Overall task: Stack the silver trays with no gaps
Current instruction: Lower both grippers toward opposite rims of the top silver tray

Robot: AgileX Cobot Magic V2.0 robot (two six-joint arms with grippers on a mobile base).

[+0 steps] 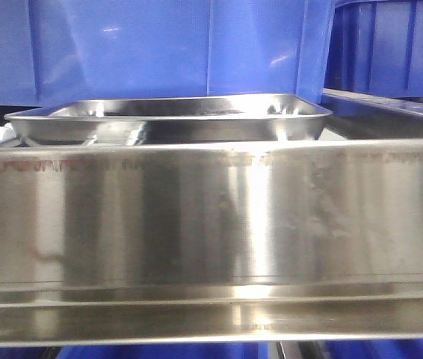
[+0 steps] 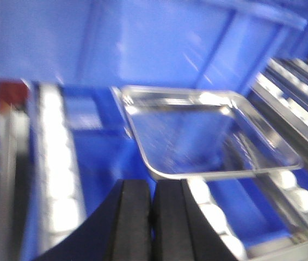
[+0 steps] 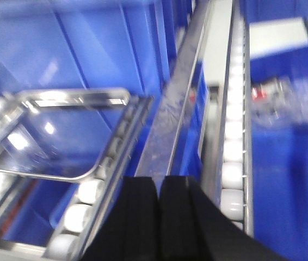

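Front view: one silver tray [image 1: 167, 120] sits level behind a wide steel rail [image 1: 211, 217], with blue bins [image 1: 159, 45] behind it. No arm shows here.

Left wrist view, blurred: the left gripper [image 2: 153, 217] has its black pads pressed together, holding nothing. The tray lies ahead and to the right, resting on white rollers [image 2: 293, 190].

Right wrist view, blurred: the right gripper [image 3: 158, 217] is likewise closed and empty, the tray well off to its left.

Only one tray can be made out, so stacking looks not yet begun, or I cannot tell.
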